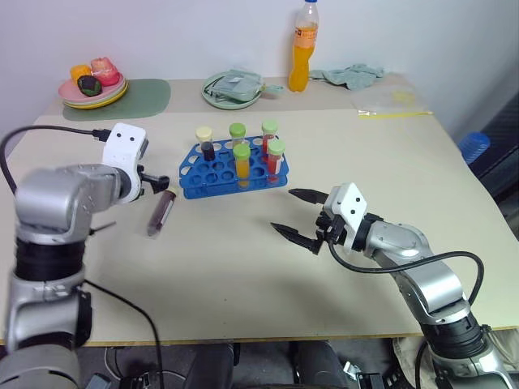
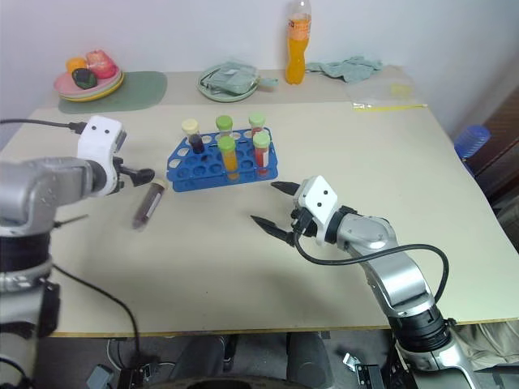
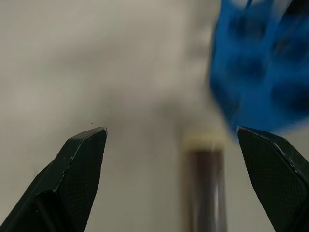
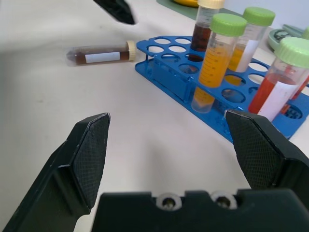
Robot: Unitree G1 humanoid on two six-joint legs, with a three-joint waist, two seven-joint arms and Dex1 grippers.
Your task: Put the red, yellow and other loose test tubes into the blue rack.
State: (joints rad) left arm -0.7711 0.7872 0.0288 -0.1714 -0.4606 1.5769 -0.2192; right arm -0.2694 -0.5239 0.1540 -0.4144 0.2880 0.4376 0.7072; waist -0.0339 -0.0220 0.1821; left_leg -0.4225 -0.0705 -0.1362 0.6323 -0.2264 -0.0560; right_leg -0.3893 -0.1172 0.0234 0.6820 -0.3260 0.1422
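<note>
My left gripper (image 3: 171, 181) stands wide open over the dark brown cream-capped plastic tube (image 1: 161, 211), probably lying loose beside the bright blue plastic rack (image 1: 212, 171); my right gripper (image 1: 297, 215) waits open, empty.

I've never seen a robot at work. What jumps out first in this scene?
The bright blue rack in the middle of the table, with five capped tubes of red, yellow and dark liquid standing in it. Just left of it one dark tube lies loose on the table, below the open left claw. The right claw hangs open to the rack's right.
</note>
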